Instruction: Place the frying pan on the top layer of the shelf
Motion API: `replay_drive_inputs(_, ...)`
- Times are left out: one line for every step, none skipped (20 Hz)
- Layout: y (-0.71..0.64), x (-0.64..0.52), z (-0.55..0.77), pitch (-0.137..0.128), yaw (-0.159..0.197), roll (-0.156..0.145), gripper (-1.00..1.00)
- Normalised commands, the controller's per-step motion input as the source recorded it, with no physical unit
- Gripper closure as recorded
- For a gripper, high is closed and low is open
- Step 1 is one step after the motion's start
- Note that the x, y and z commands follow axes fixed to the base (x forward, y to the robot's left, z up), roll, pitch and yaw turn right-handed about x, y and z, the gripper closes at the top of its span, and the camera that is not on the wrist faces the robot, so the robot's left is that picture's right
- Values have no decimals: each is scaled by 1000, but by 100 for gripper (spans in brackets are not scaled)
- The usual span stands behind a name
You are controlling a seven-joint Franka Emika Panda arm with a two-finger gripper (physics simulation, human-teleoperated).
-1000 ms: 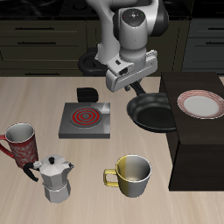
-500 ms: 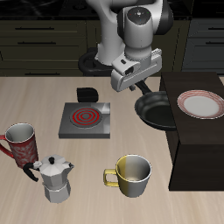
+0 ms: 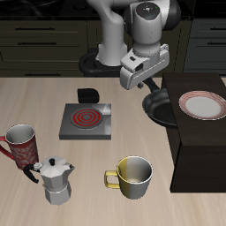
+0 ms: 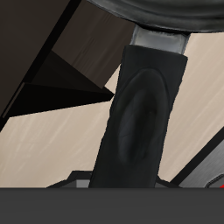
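Dark brown and boxy, the shelf (image 3: 199,141) fills the table's side, a red-rimmed plate (image 3: 203,105) resting on its flat top. My pincer (image 3: 150,82) is clamped on the long handle of the frying pan (image 3: 161,108), holding it off the table at the shelf's edge, just beside the plate. The grey burner plate (image 3: 86,120), yellow mug (image 3: 132,175) and moka pot (image 3: 57,179) stand on the wooden tabletop.
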Motion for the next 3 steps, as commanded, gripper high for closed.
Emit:
replay_drive_inputs(438, 81, 339, -40, 29, 35, 100)
replay_drive_inputs(234, 38, 151, -20, 44, 31, 100)
replay_drive_inputs(97, -31, 74, -13, 12, 21, 100)
